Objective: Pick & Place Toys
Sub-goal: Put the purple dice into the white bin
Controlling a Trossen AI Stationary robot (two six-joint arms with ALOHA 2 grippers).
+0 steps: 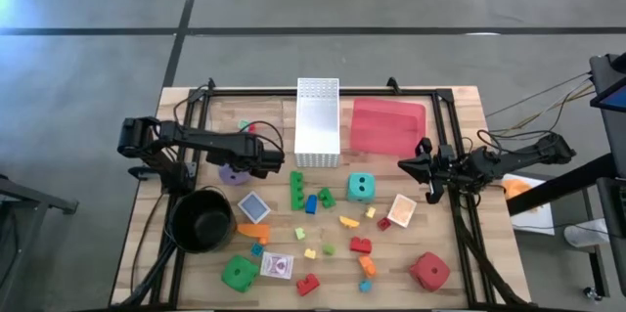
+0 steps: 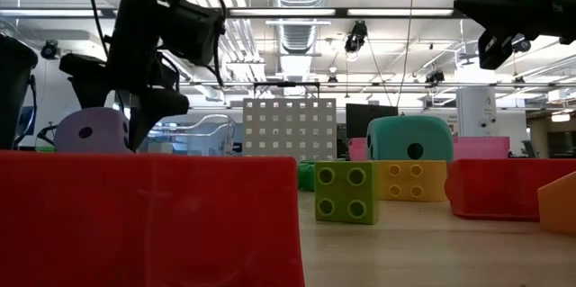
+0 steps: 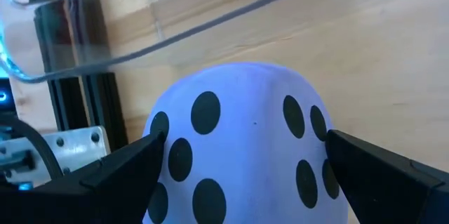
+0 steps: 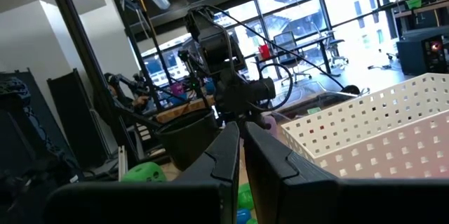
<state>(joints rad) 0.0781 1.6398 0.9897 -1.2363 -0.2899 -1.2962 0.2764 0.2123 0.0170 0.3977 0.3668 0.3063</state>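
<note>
Toys are scattered all over the wooden table, and the one that matters right now is the purple dice, sitting near the left side just above the round black pot. The left claw is right over it with its fingers spread wide, one on each side of the dice; from the wrist view the tips look close to its rounded sides, but I can't tell whether they actually touch, and the dice seems to be resting on the table rather than lifted. Just beside that claw, toward the middle, stands the white basket full of little holes, and next to that lies the red tray. Out on the far side, the right claw hangs near the tray's lower corner with its two fingers pressed together and nothing between them. Below the basket the rest of the toys are spread out: a teal dice in the middle, a green dice at the front left, a red dice at the front right, a blue card pack close to the pot, another card pack with an orange face near the teal dice, and a scatter of small building bricks in green, yellow, red and orange between them
</note>
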